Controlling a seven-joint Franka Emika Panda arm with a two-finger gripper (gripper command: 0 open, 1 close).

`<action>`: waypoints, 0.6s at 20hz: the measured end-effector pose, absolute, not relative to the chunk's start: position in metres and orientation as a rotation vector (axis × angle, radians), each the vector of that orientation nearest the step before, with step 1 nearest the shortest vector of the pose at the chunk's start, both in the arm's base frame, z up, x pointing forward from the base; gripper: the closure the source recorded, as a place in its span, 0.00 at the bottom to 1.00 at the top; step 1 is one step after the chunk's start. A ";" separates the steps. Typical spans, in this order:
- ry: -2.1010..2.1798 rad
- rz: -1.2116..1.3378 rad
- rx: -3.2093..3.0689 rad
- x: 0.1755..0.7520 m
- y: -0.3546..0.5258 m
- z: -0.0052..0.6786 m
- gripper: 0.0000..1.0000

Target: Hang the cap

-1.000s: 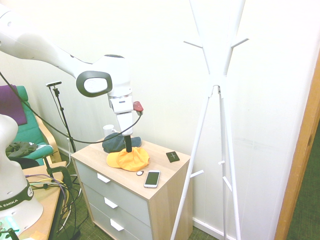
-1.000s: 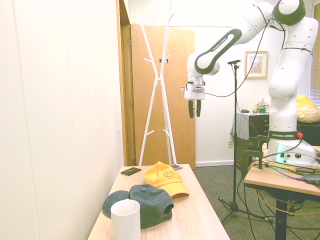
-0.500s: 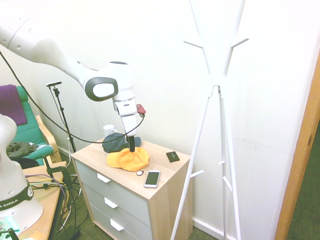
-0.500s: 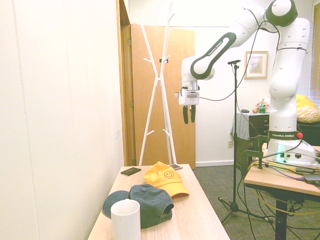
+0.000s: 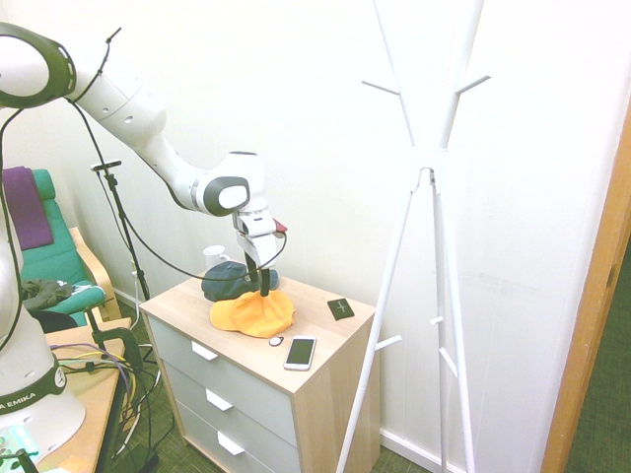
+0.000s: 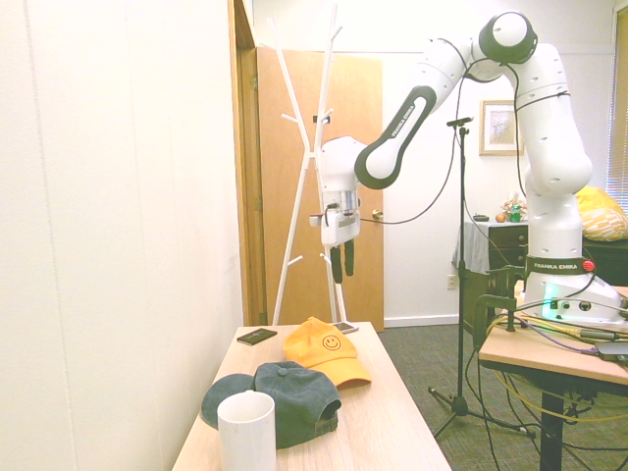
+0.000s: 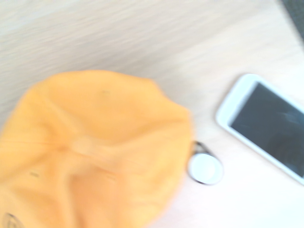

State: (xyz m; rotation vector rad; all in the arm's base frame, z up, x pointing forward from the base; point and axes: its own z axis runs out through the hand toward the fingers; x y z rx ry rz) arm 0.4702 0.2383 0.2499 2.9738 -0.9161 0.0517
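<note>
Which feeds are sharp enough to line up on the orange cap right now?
Wrist view: motion-blurred, yet the soft orange fabric cap, white smartphone and small round white tag stay recognisable. First exterior view: sharp, but the white wall is washed out. Second exterior view: crisp on the cap, while the tool shows dark against the brown door.

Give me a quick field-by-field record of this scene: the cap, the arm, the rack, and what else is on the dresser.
cap: orange cap lying on the dresser top, smiley on its front, not held
gripper: gripper above the cap, fingers close together, holding nothing
rack: white coat rack beside the dresser, pegs bare
other items: dark cap, white cup, smartphone, small round tag, black card
task state: cap not yet hung
</note>
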 end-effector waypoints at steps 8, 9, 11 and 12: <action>-0.842 0.068 2.995 0.499 0.294 0.197 0.00; -0.835 0.075 2.996 0.502 0.297 0.192 1.00; -0.832 0.085 2.996 0.510 0.302 0.186 1.00; -0.835 0.089 2.996 0.513 0.304 0.185 1.00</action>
